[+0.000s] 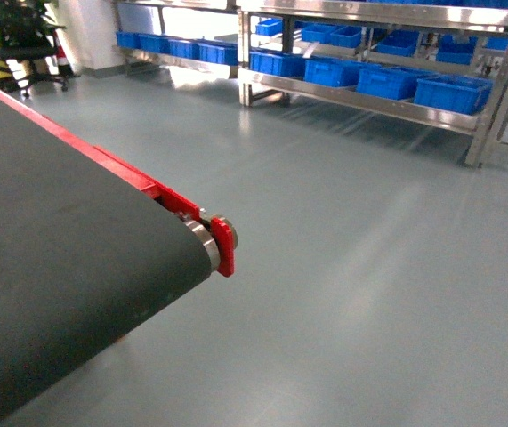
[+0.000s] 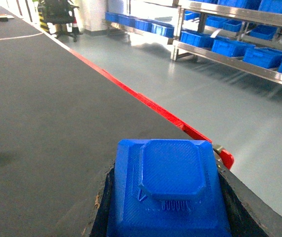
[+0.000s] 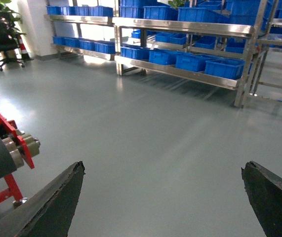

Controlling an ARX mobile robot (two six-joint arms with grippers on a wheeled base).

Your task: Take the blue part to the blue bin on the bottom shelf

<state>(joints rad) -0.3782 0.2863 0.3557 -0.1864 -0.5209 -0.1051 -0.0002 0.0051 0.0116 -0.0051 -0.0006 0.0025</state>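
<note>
Blue part (image 2: 168,195) is held between the fingers of the left gripper (image 2: 165,217), above the end of the dark conveyor belt (image 2: 42,108). The bottom shelf (image 1: 369,100), with its row of blue bins (image 1: 454,92), lies well apart from the conveyor belt, across open floor (image 1: 351,267). The grip should be kept firm during travel, and one bin selected before release. The right gripper (image 3: 163,197) is spread wide and empty. The left fingertips are partly hidden by the blue part, and both grippers are hidden from the head view.
</note>
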